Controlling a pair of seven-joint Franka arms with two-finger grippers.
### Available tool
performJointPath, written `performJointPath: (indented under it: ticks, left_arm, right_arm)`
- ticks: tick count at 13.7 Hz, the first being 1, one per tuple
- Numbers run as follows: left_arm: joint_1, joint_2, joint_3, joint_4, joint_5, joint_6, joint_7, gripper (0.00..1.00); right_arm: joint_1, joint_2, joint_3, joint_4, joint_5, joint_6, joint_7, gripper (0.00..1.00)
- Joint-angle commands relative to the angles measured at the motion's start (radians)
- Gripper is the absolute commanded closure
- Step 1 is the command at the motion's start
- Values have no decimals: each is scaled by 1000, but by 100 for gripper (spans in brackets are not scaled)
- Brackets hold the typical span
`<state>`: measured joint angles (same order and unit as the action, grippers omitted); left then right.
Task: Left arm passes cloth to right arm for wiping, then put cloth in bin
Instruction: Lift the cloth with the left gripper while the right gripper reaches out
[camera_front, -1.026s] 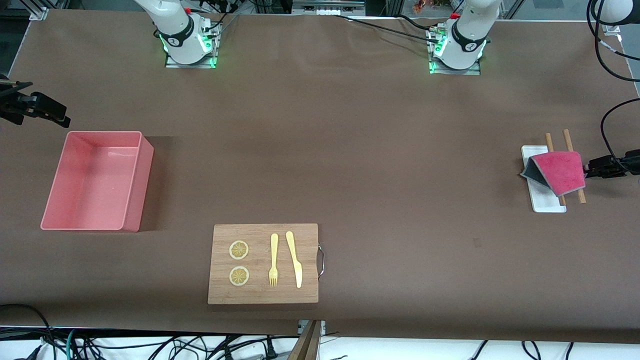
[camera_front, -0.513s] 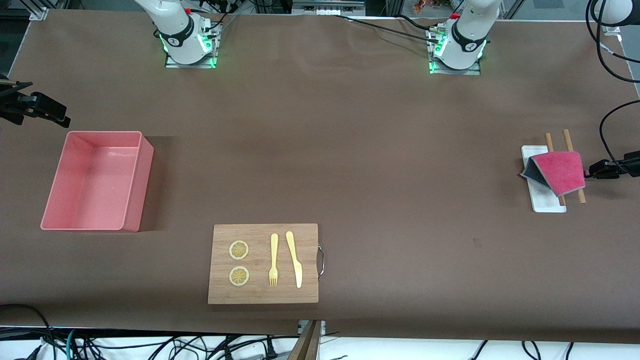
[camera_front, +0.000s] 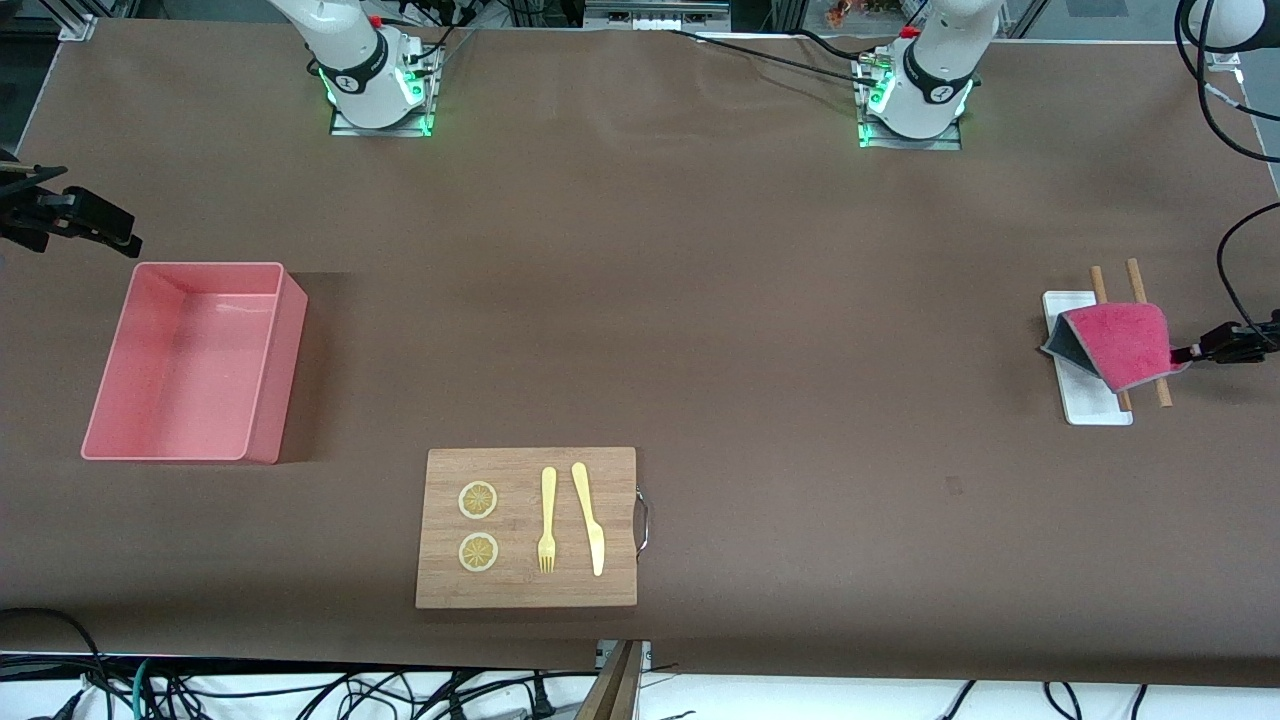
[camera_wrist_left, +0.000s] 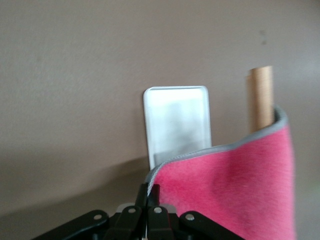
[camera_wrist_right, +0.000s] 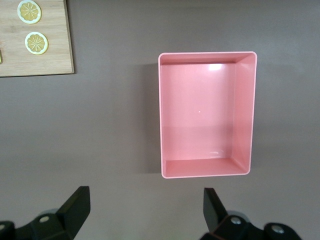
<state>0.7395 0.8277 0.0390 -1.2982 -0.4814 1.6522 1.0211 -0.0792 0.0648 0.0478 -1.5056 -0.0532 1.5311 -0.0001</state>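
Wide bare table (camera_front: 700, 300) mid-frame, free passage. Obstacles: bin (camera_front: 190, 360) left of frame, cutting board (camera_front: 527, 527) lower centre. My left gripper (camera_front: 1195, 353) pinches cloth (camera_front: 1120, 343) over tray (camera_front: 1085, 400) and sticks (camera_front: 1135, 275), right edge.

Crimson cloth (camera_front: 1122, 343) draped over tray, corner pinched; pink bin (camera_front: 260, 400) upright, w/ nothing inside.

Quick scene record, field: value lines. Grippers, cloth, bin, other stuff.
left gripper: shut on the cloth's edge, at the left arm's end of the table
right gripper: open, empty, waiting up near the bin
cloth: draped over white tray and two wooden sticks
bin: empty, at the right arm's end
cutting board: two lemon slices, fork, knife
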Motion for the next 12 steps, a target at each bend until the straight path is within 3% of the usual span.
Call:
performJointPath:
  ticks: [1, 4, 7, 12]
  left_arm:
    - [-6, -39, -7, 65, 44, -74, -3, 100]
    - [-41, -143, -19, 68, 159, -74, -6, 100]
    - [-106, -232, -18, 57, 193, -119, -38, 100]
    - [-267, -352, -19, 59, 260, -255, -335, 100]
  right_arm:
    - [-4, 7, 0, 16, 10, 9, 3, 0]
    - [-5, 21, -2, 4, 15, 9, 2, 0]
    - [-7, 26, 0, 10, 29, 46, 3, 0]
    - [-4, 116, 9, 5, 56, 75, -8, 0]
